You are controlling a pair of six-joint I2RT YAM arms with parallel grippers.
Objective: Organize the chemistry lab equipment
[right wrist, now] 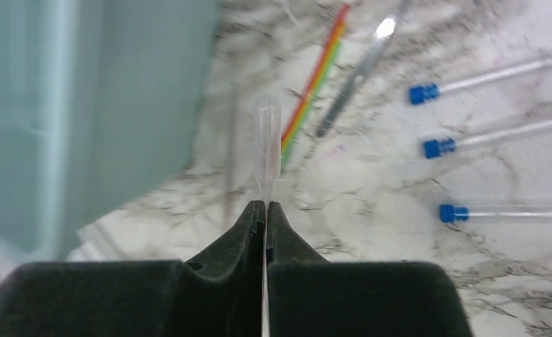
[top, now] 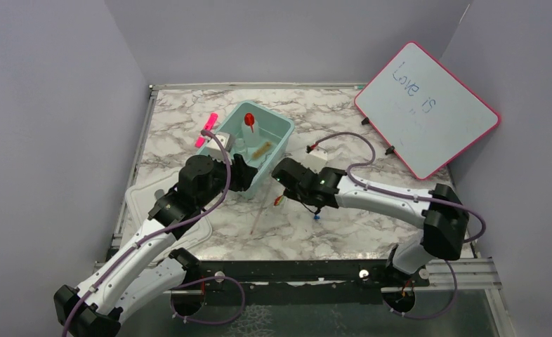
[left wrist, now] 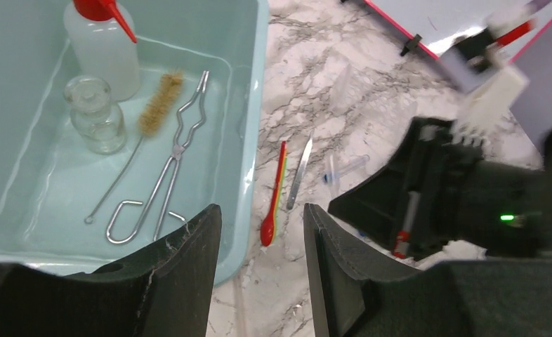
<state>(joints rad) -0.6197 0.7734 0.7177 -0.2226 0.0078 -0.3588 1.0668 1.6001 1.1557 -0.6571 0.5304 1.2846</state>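
Note:
My right gripper (right wrist: 266,205) is shut on the thin stem of a clear plastic dropper (right wrist: 267,133), whose bulb points away above the marble, just right of the teal bin (top: 281,126). On the table beyond lie a rainbow-striped spoon (right wrist: 315,81), a metal spatula (right wrist: 357,81) and three blue-capped clear tubes (right wrist: 484,77). My left gripper (left wrist: 263,208) stands open over the bin's near right corner, holding nothing. Inside the bin are a red-capped wash bottle (left wrist: 104,49), a small glass vessel (left wrist: 94,112), a tan wire brush (left wrist: 159,105) and metal tongs (left wrist: 168,172).
A pink-framed whiteboard (top: 428,105) leans at the back right. A pink marker (top: 206,130) lies left of the bin. A white flat lid (top: 136,203) sits under the left arm. A thin clear rod (top: 258,217) lies in front of the bin.

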